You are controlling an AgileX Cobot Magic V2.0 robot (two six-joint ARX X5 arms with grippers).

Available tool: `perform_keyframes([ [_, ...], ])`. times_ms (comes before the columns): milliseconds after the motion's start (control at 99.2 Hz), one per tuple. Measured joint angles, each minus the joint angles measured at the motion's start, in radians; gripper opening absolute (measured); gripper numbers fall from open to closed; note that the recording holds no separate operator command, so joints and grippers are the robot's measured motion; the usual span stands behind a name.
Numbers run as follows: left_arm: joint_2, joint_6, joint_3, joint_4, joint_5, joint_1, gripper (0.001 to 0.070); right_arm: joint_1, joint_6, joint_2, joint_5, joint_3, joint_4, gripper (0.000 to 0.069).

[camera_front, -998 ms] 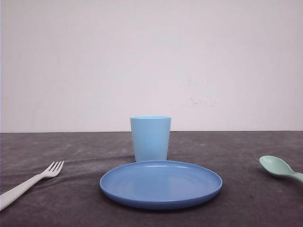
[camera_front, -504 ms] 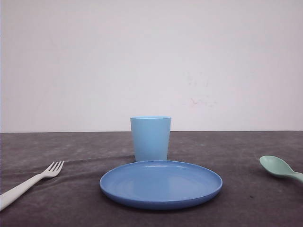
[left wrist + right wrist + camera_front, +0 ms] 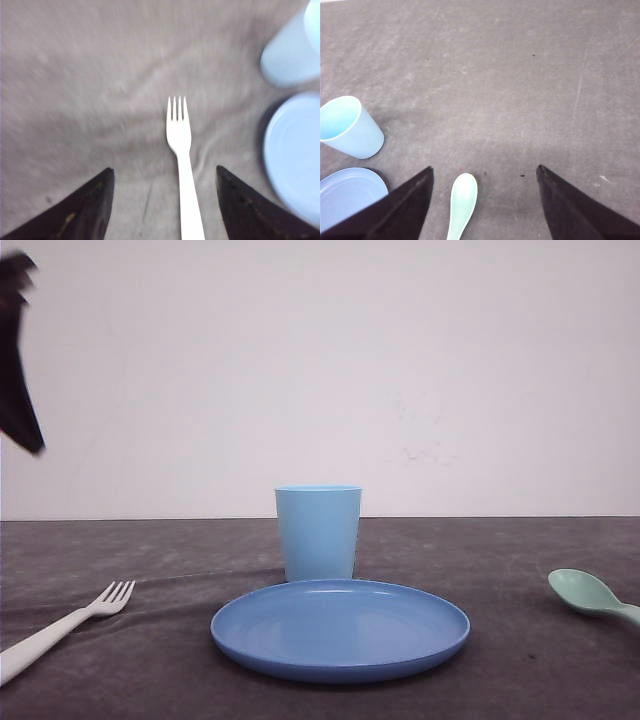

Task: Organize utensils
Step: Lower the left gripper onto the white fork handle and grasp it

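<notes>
Front cam: low, near table height, facing forward across the plate [image 3: 340, 630] to the cup [image 3: 318, 533] and back wall. Left wrist cam: looks steeply down over the fork [image 3: 181, 150]; blurred, so closeness uncertain. Right wrist cam: looks down over the spoon [image 3: 461, 202]. All three views share cup and plate; each wrist view shares one utensil with front.

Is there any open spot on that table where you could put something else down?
Yes. Bare grey cloth lies between the fork and the plate, and between the plate and the spoon. More stretches behind, either side of the cup. The middle is crowded: the cup stands just behind the plate.
</notes>
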Motion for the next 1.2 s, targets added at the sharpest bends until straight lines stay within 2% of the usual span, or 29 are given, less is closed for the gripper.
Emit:
perform_keyframes([
  [91, 0.069, -0.021, 0.0, 0.014, -0.039, -0.055, 0.0388, 0.0, 0.0, 0.0, 0.0, 0.0, 0.0, 0.0409],
  [323, 0.215, -0.06, 0.0, 0.113, -0.092, -0.149, 0.0388, 0.0, 0.0, 0.0, 0.0, 0.0, 0.0, 0.0409],
  [565, 0.333, -0.091, 0.0, 0.161, -0.101, -0.185, 0.0384, 0.0, 0.0, 0.0, 0.0, 0.0, 0.0, 0.0409],
  [776, 0.404, -0.108, 0.0, 0.175, -0.122, -0.2, 0.0342, 0.0, 0.0, 0.0, 0.0, 0.0, -0.002, 0.0409],
  [837, 0.419, -0.111, 0.0, 0.182, -0.123, -0.2, 0.0303, 0.0, 0.0, 0.0, 0.0, 0.0, -0.003, 0.0409],
  [1008, 0.447, -0.118, 0.004, 0.198, -0.131, -0.2, 0.0138, 0.0, 0.0, 0.0, 0.0, 0.0, -0.006, 0.0409],
  [1200, 0.456, -0.127, 0.01, 0.208, -0.135, -0.2, 0.0067, 0.0, 0.0, 0.0, 0.0, 0.001, -0.007, 0.0409],
])
